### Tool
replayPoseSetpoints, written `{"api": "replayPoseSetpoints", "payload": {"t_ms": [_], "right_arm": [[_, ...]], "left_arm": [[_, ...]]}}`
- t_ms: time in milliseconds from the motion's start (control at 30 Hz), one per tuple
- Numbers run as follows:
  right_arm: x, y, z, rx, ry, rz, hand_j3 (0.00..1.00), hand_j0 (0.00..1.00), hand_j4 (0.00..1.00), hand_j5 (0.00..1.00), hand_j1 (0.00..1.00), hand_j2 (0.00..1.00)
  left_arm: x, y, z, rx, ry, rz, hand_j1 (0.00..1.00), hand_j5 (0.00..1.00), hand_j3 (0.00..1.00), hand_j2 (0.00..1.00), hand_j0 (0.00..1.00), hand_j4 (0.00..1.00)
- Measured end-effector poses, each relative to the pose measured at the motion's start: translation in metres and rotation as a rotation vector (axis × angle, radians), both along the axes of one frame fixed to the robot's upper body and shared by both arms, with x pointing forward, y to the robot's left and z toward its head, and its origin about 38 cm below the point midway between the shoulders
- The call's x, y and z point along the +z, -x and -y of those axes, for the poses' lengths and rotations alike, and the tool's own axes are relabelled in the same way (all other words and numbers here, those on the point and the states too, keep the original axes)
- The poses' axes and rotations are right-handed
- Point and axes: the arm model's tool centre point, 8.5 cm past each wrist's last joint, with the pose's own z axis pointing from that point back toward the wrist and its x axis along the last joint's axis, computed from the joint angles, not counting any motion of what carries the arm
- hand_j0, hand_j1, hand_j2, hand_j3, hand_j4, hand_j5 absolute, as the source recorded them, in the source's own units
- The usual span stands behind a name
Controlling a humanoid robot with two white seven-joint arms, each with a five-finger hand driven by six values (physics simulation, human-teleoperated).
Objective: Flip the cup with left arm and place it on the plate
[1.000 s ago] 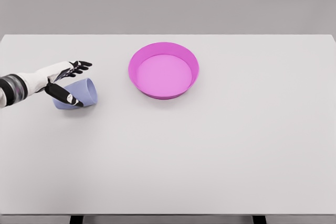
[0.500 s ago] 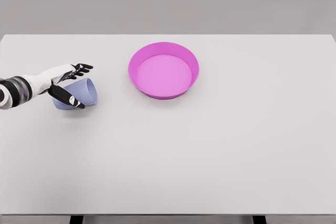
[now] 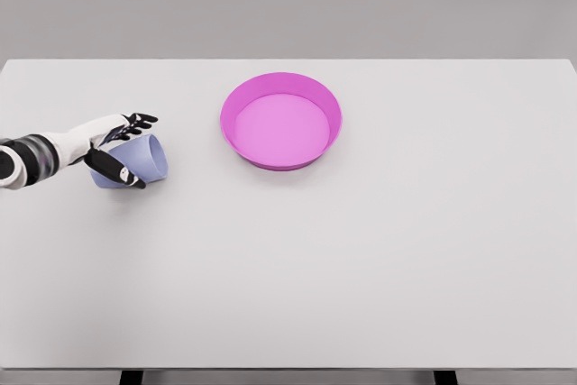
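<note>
I see the left hand (image 3: pixel 115 140) at the table's (image 3: pixel 361 259) left edge, fingers spread around the pale blue cup (image 3: pixel 137 160), thumb in front, not clearly clamped. The cup lies on its side, well apart from the pink plate (image 3: pixel 281 120) to its right.

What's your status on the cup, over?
Left hand around the cup, fingers not closed. Cup on its side on the table, left of the plate. Path clear.
</note>
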Motion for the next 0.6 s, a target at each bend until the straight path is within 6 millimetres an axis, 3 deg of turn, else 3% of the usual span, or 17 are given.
{"api": "replayPoseSetpoints", "payload": {"t_ms": [300, 333, 400, 433, 600], "right_arm": [[0.000, 0.000, 0.000, 0.000, 0.000, 0.000, 1.00, 1.00, 1.00, 1.00, 1.00, 1.00], [0.000, 0.000, 0.000, 0.000, 0.000, 0.000, 1.00, 1.00, 1.00, 1.00, 1.00, 1.00], [0.000, 0.000, 0.000, 0.000, 0.000, 0.000, 1.00, 1.00, 1.00, 1.00, 1.00, 1.00], [0.000, 0.000, 0.000, 0.000, 0.000, 0.000, 1.00, 1.00, 1.00, 1.00, 1.00, 1.00], [0.000, 0.000, 0.000, 0.000, 0.000, 0.000, 1.00, 1.00, 1.00, 1.00, 1.00, 1.00]], "left_arm": [[-0.012, -0.001, 0.007, 0.000, -0.008, -0.013, 1.00, 1.00, 1.00, 1.00, 1.00, 1.00], [-0.012, -0.002, 0.006, 0.004, -0.011, -0.009, 0.95, 0.95, 0.95, 0.95, 0.95, 0.95], [-0.013, -0.002, 0.006, 0.011, -0.014, -0.004, 0.75, 0.75, 0.75, 0.75, 0.75, 0.75], [-0.013, -0.002, 0.006, 0.013, -0.014, -0.003, 0.70, 0.70, 0.70, 0.70, 0.70, 0.70], [-0.011, -0.003, 0.007, 0.015, -0.001, 0.005, 0.65, 0.65, 0.65, 0.65, 0.65, 0.65]]}}
